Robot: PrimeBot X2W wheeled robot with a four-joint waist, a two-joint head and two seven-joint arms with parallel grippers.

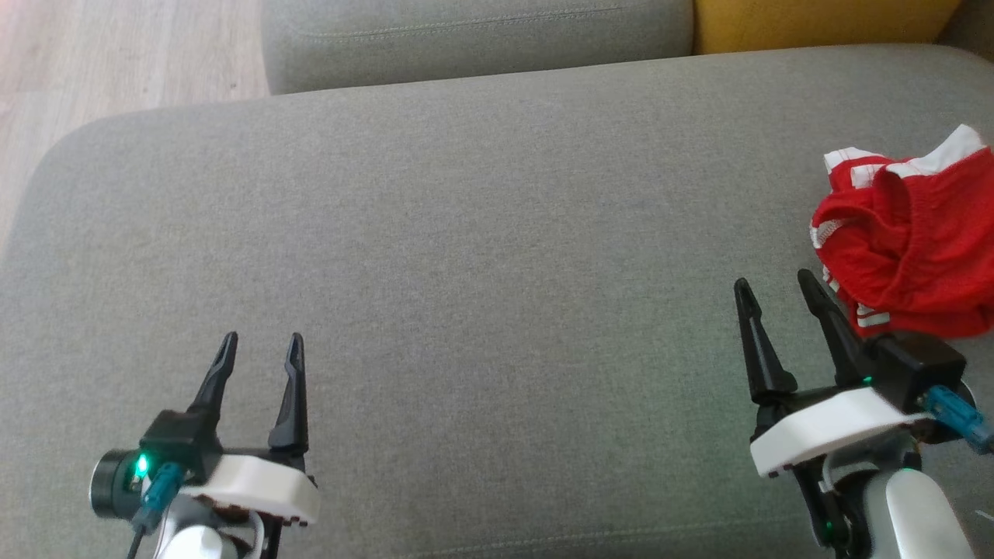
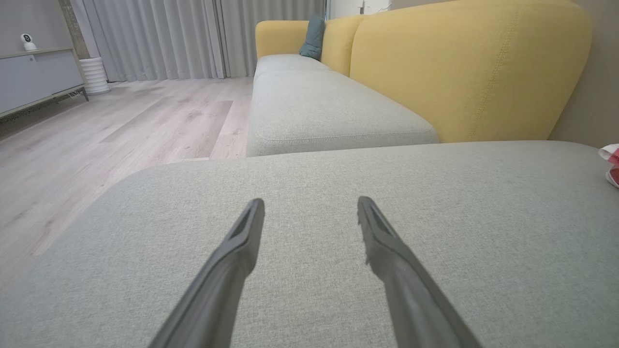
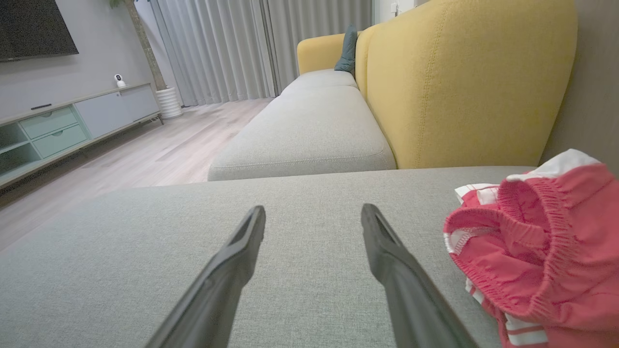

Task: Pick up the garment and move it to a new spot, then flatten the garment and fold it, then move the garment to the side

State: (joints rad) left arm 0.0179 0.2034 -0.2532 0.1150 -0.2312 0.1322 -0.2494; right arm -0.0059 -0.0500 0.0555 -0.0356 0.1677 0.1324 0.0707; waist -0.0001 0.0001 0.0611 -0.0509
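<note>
The garment is a crumpled red piece with white trim, bunched at the right edge of the grey sofa cushion. In the right wrist view the garment lies just right of my fingers, elastic waistband showing. My right gripper is open and empty, its fingertips a little left of the garment's near edge. My left gripper is open and empty over the cushion's near left part, far from the garment. A small bit of the garment peeks in at the left wrist view's right edge.
A second grey seat cushion lies beyond, with a yellow backrest at the far right. Wooden floor drops off at the left. A TV cabinet stands across the room.
</note>
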